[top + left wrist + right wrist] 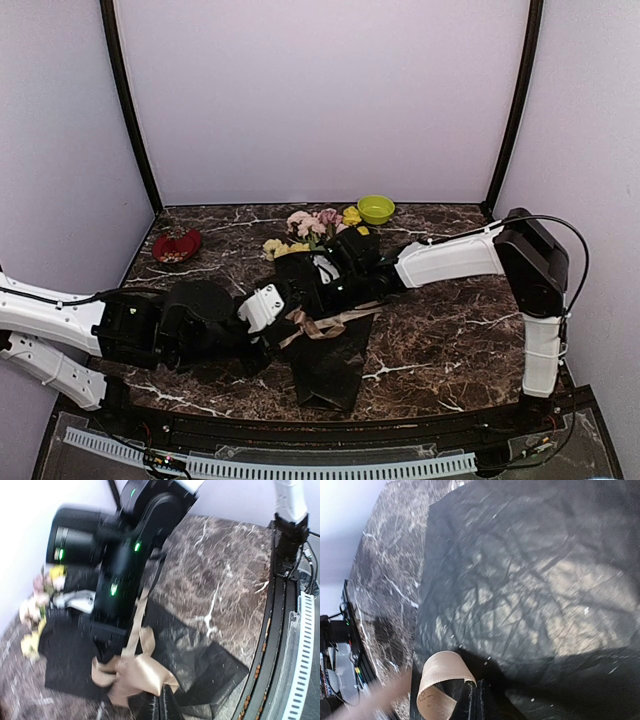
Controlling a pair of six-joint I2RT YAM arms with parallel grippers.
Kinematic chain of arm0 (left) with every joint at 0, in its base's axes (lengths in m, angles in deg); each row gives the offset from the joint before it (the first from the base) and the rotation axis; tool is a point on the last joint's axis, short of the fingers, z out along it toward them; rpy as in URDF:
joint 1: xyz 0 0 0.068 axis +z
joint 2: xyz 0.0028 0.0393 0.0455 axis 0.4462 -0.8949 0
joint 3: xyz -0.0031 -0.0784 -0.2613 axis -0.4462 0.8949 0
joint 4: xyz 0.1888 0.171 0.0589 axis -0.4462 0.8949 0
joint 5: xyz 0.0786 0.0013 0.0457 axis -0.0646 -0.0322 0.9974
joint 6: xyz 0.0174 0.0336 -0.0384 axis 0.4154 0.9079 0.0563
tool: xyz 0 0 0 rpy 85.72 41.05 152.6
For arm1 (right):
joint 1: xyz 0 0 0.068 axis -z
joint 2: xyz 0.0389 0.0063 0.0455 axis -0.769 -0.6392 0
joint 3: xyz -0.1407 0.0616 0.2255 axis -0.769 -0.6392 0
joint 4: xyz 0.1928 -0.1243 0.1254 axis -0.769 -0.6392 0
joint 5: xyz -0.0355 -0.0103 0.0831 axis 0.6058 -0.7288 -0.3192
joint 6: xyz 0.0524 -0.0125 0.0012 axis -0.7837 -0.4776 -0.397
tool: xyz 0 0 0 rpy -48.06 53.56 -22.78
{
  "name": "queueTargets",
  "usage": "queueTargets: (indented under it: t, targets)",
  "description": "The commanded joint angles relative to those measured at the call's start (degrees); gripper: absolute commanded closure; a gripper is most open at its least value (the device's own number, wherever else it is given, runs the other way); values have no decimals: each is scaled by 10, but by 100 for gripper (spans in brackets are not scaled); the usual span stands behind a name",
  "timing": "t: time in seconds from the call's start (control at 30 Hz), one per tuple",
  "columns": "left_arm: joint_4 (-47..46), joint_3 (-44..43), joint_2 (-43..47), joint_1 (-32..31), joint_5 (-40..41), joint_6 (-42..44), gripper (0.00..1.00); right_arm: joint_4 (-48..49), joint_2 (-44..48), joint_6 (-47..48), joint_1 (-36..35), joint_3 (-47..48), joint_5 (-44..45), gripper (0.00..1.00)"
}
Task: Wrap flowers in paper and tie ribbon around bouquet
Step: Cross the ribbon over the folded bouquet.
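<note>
On the dark marbled surface [450, 340] lay the black crinkly paper bouquet [330, 370], pink and yellow flowers [310, 225] at its far end, its waist crossed by the flat beige ribbon [325, 325], which left and right jaws, both closed, pinched, apparently for knotting.

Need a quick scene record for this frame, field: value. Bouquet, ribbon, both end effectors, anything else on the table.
bouquet: pink and yellow flower heads in a black crinkly paper cone, lying on the dark marbled tabletop
ribbon: flat beige ribbon, bunched in loops across the cone's middle
left end effector: shut, tips at the ribbon bunch; grip unclear
right end effector: shut on a ribbon loop
other: lime-green bowl at far edge; red dish far left
</note>
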Motion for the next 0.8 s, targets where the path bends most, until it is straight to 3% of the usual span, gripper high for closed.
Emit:
queueTargets:
  t: [0.0,0.13,0.27,0.5,0.77]
  targets:
    - [-161,2,-5,13,-62,149,100,29,26,-13,5,-4,-8,100]
    - [-203,-2,-41,90,-135,100,100,72,37,-44,9,-24,-47,100]
    - [-247,-9,-94,113,-138,104,100,137,54,-95,12,-52,-70,100]
    - [-326,14,-162,181,-200,20,100,141,77,-127,17,-69,-42,78]
    - [-384,32,-204,208,-214,-41,100,177,125,-187,31,-140,20,70]
